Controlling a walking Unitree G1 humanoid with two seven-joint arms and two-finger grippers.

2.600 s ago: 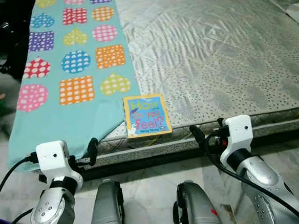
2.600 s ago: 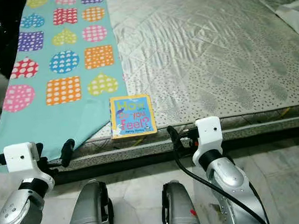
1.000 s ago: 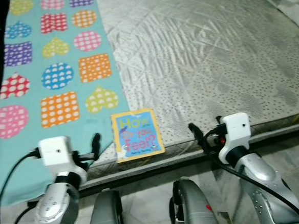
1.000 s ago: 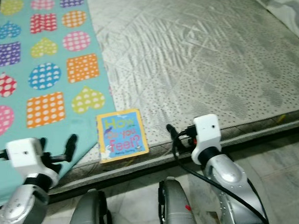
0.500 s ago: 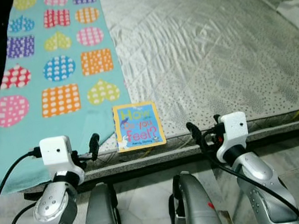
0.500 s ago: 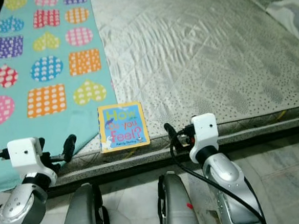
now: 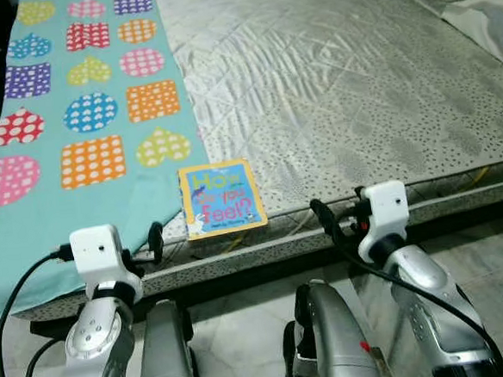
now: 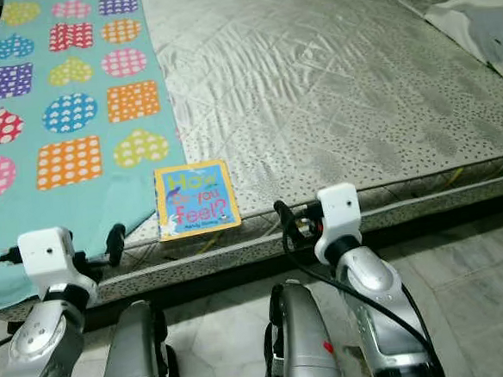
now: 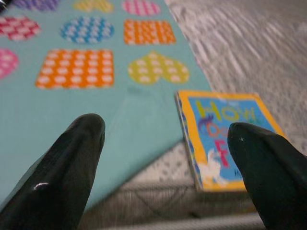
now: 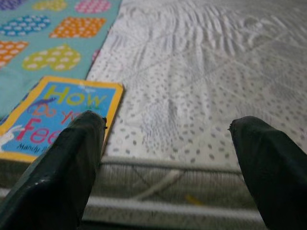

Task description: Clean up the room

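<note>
Book (image 7: 221, 198) between both spread tools (image 9: 168, 143)

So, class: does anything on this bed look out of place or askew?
Yes: a children's book lies at the mattress edge, beside the patterned teal blanket, and looks left out. Nothing seems spilled or damaged.

grey quilted mattress (image 7: 339, 87), teal sheet (image 7: 74, 123) with dotted coloured shapes along its left side, pale marble floor (image 7: 480, 250), white pillow (image 8: 481, 17) at far right

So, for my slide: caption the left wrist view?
Open left end effector facing book beside blanket.
</note>
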